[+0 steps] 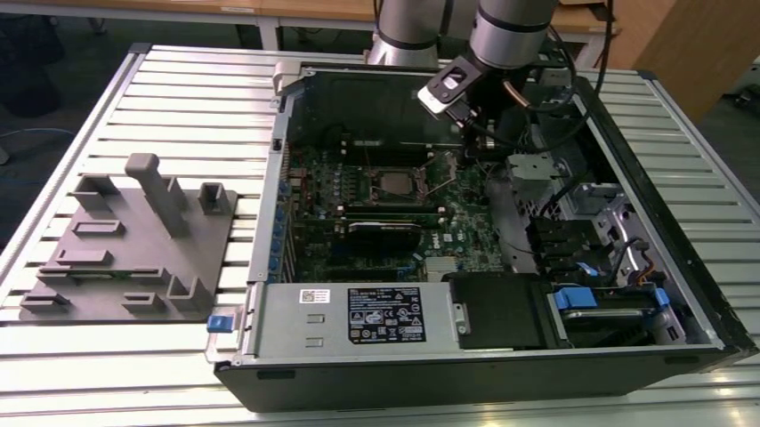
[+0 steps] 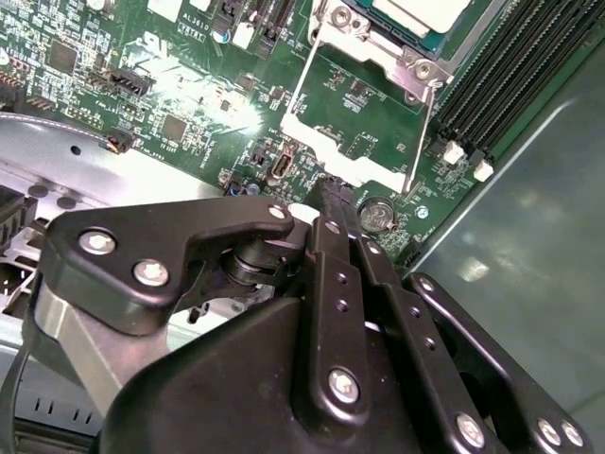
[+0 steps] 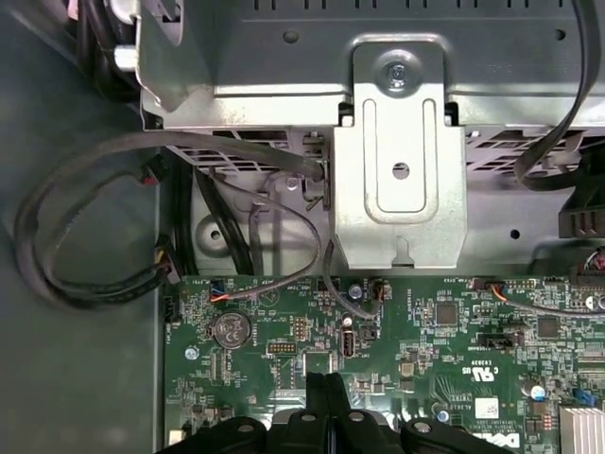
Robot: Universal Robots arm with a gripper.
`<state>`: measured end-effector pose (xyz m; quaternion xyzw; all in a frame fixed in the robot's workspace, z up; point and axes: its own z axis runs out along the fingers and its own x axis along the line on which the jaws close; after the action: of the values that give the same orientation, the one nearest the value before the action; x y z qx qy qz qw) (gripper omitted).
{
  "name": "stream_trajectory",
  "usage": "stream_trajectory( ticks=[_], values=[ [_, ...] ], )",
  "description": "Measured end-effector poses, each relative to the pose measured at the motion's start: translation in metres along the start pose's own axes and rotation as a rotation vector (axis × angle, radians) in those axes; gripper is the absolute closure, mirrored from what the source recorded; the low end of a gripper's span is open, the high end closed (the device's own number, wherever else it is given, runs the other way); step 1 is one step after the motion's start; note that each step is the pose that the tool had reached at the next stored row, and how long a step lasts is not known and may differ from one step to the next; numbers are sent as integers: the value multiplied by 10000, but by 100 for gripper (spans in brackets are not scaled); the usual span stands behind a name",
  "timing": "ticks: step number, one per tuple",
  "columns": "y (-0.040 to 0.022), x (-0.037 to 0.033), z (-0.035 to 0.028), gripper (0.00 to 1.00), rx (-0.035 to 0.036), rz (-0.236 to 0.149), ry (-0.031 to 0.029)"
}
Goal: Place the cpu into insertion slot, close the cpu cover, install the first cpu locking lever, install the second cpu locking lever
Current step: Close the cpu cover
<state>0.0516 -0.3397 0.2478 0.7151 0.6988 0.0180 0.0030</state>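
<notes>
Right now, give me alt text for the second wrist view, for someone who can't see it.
The black pincer, shut and empty, points at the cpu cover, a silver frame swung open over the green motherboard. Beyond it shows the silvery top of the cpu.

Exterior view looked down from high and well back into the open computer case (image 1: pixel 475 384), while both wrist views rode close over its green motherboard (image 1: pixel 311 187) (image 2: pixel 85 66) (image 3: pixel 444 331), sighting past my gripper (image 2: pixel 326 194) (image 3: pixel 321 386) from different sides, the board common to all three.

Arm (image 1: pixel 513 31) slanted downward from above, pincer (image 2: pixel 329 189) pointing down, closed tip to tip
</notes>
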Motion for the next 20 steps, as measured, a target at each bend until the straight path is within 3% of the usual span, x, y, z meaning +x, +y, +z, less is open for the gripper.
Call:
stream_trajectory(
  ticks=[10,14,20],
  values=[
    [-15,-1,10,89,-2,-1,6],
    [-84,-2,8,89,-45,0,9],
    [-240,-6,3,89,-220,-5,14]
  ],
)
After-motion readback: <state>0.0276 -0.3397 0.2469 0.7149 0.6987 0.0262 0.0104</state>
